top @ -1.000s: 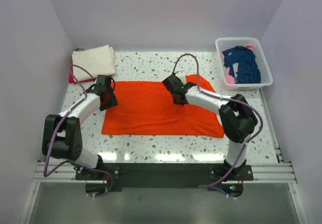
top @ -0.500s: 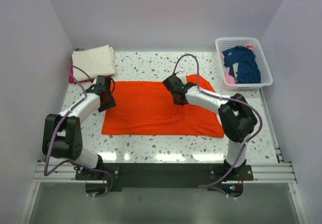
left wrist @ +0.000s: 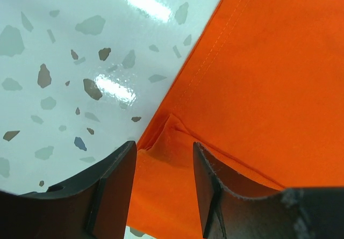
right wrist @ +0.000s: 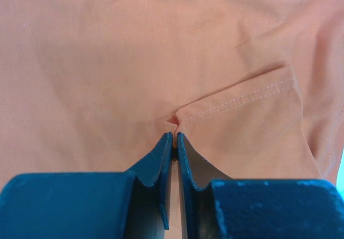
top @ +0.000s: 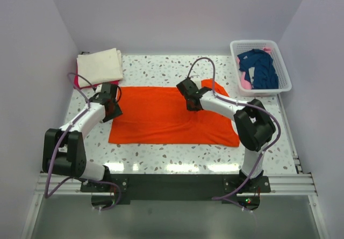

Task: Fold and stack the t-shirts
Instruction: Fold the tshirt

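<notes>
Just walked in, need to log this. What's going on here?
The orange t-shirt lies spread flat on the table, with the robot taking hold of it for a fold. The right gripper is shut on a pinch of cloth near its middle. The left gripper is open, fingers straddling a pucker at its left edge. A folded cream t-shirt lies at the far left corner, and a navy t-shirt sits in the white basket.

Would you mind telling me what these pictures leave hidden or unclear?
Top view: the red shirt is mostly covered by the cream shirt.
Top view: the navy shirt hides whatever lies beneath it in the basket.
Right wrist view: the right end effector hides how much orange shirt it pinches.
</notes>
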